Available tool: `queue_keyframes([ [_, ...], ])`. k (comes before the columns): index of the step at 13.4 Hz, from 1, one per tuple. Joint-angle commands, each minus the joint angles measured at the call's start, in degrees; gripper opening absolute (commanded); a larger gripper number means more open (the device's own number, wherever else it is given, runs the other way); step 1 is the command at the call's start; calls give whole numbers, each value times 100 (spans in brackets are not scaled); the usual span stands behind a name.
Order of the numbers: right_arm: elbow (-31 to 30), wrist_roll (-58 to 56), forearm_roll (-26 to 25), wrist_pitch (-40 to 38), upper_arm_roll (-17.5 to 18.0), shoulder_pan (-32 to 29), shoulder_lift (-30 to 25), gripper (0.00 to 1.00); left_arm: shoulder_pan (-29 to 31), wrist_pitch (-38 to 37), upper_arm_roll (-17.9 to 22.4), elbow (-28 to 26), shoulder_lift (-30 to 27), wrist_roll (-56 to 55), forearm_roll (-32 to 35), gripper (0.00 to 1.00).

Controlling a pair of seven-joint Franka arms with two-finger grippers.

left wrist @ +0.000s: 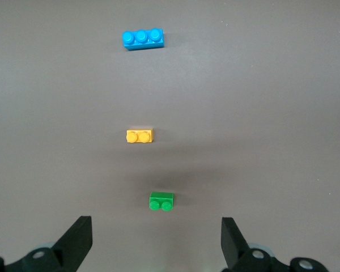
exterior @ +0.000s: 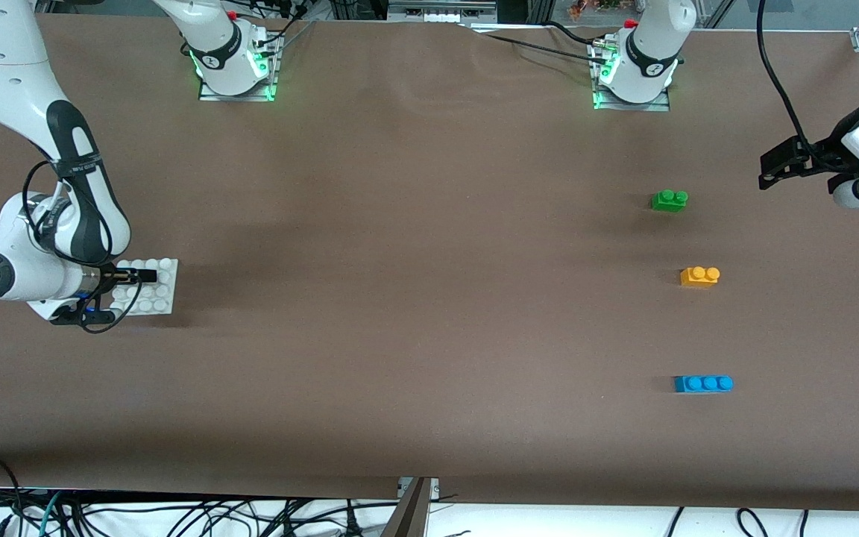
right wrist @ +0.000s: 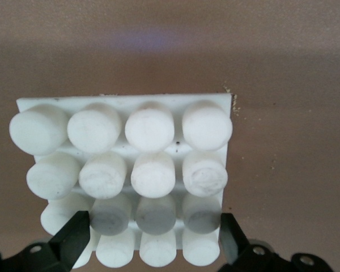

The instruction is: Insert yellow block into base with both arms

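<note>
Hovering open over the square white studded plastic base (right wrist: 124, 170), the right gripper (right wrist: 153, 241); the left gripper (left wrist: 156, 243) hangs open high above the table at right of frame.

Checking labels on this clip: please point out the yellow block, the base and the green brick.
yellow block (exterior: 699, 277): front view, on its side face below the studs.
base (right wrist: 116, 104): right wrist view, on the bare rim strip above the studs.
green brick (left wrist: 161, 202): left wrist view, on its top between the studs.
</note>
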Motion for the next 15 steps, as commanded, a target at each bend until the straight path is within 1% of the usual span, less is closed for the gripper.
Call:
queue_keyframes([
  [1, -190, -84, 27, 211, 16, 2, 57, 100, -4, -108, -33, 108, 16, 76, 216, 100],
  [6, -190, -75, 62, 220, 25, 11, 92, 100, 5, -108, -24, 108, 16, 76, 216, 100],
  [11, -181, 30, 141, 255, 227, 46, 92, 100, 5, -108, -24, 99, 16, 76, 216, 100],
  [15, -181, 170, 264, 334, 236, 239, 101, 100, 5, -108, -24, 99, 16, 76, 216, 100],
])
